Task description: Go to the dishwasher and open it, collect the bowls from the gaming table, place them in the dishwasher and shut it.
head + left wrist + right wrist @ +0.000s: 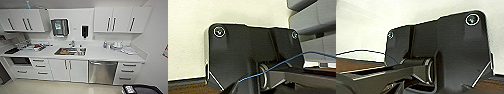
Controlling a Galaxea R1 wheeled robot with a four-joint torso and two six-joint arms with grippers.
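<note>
The robot faces a kitchenette wall, and the task looks barely begun. The stainless steel dishwasher point(102, 72), cabinet-wide with a horizontal steel bar handle across its top, sits under the long white bench point(100, 53), towards the bench's right end, between the white double-door cupboard point(68, 70) below the sink and a stack of white drawers point(128, 72) at the right corner. Its door is flush with the neighbouring fronts, so it is shut and the opening step is not yet done. The pale floor in front of it lies between the robot and the appliance, so I judge the robot is near but not yet within reach.

On the bench a steel sink point(70, 51) sits about mid-length, a wire rack with dishes point(30, 45) stands towards the left end, and some small white items, possibly cups, cluster near the right end; the view is too soft to name them. No coloured bowls can be made out there, so collecting, loading and closing all seem to remain.

The wrist views give the dark plates of the arms against pale floor and a brown wooden surface; whether either hand is open or closed, or holds anything, I cannot tell.
</note>
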